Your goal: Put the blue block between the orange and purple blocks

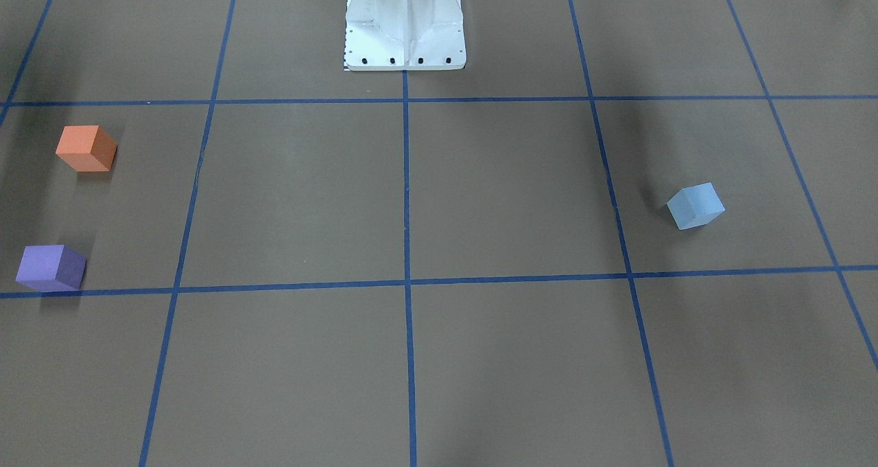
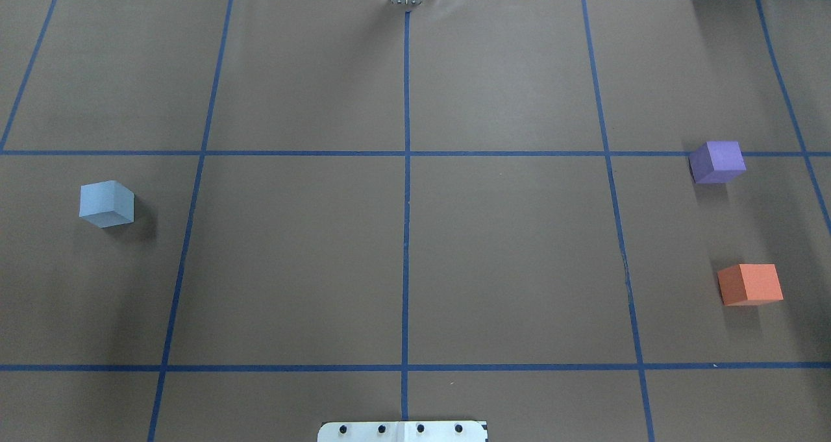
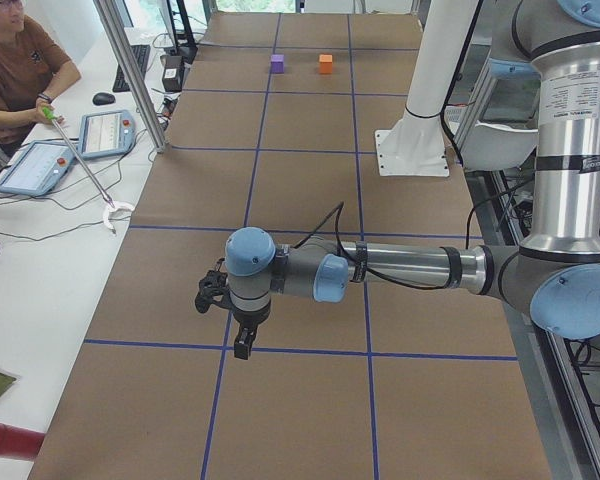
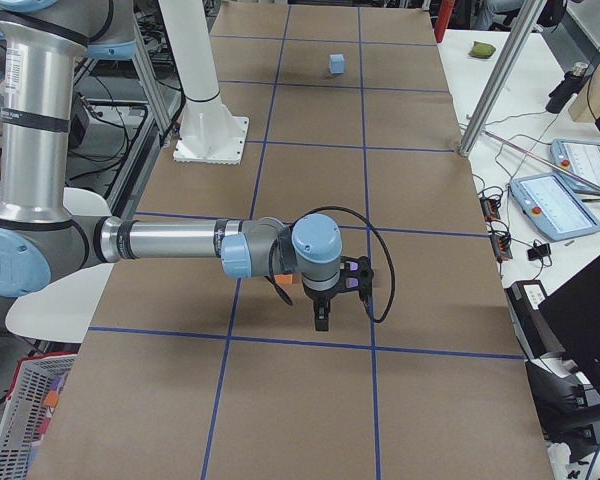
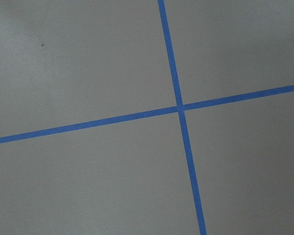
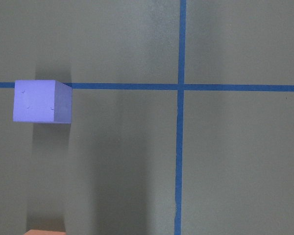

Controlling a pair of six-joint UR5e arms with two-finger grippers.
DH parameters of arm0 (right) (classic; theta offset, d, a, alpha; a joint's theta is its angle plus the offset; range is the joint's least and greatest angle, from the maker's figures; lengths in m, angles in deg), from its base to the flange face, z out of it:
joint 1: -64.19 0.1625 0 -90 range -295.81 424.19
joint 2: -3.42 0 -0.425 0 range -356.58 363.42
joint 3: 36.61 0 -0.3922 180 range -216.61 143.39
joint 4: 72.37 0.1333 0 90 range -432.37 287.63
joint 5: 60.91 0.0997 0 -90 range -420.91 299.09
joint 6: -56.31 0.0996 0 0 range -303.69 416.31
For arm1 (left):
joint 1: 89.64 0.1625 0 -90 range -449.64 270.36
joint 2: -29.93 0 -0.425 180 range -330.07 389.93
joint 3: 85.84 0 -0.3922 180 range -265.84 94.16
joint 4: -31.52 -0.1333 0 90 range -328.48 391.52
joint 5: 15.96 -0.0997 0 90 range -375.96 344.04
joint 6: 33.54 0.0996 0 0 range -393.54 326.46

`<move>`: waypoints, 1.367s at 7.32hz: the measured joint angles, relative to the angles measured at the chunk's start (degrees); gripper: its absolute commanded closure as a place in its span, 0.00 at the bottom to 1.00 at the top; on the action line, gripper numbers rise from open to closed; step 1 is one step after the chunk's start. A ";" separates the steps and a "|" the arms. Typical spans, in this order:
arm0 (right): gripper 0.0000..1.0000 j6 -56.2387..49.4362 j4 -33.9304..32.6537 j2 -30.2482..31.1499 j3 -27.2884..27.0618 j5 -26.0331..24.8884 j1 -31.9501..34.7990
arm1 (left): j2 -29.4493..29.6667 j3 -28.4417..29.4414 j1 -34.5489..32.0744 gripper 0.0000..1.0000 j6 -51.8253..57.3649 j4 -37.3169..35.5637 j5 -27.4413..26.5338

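Observation:
The light blue block (image 1: 695, 206) sits alone on the brown table on my left side; it also shows in the overhead view (image 2: 106, 203) and far off in the exterior right view (image 4: 336, 64). The orange block (image 2: 750, 284) and purple block (image 2: 717, 161) stand apart on my right side, with bare table between them. The right wrist view shows the purple block (image 6: 41, 101) and the top edge of the orange block (image 6: 45, 232). My left gripper (image 3: 238, 346) hangs above the table in the exterior left view only, and my right gripper (image 4: 322, 320) in the exterior right view only. I cannot tell whether either is open or shut.
Blue tape lines (image 2: 406, 234) divide the table into squares. The white robot pedestal (image 1: 405, 28) stands at the robot's edge of the table. An operator (image 3: 15, 70) sits at a side desk with tablets (image 3: 105, 132). The left wrist view shows only a tape crossing (image 5: 180, 108).

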 measured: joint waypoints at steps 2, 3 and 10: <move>0.00 0.04 0.05 0.01 -0.35 -0.06 0.07 | 0.16 -0.25 0.00 0.00 -0.02 -0.18 -0.02; 0.00 0.09 0.09 0.04 -0.47 0.09 0.04 | 0.92 -0.90 0.05 0.00 -0.10 -1.14 -0.09; 0.00 0.36 0.04 -0.34 -0.88 0.44 0.00 | 6.23 -14.40 16.91 0.00 -26.00 -5.10 0.46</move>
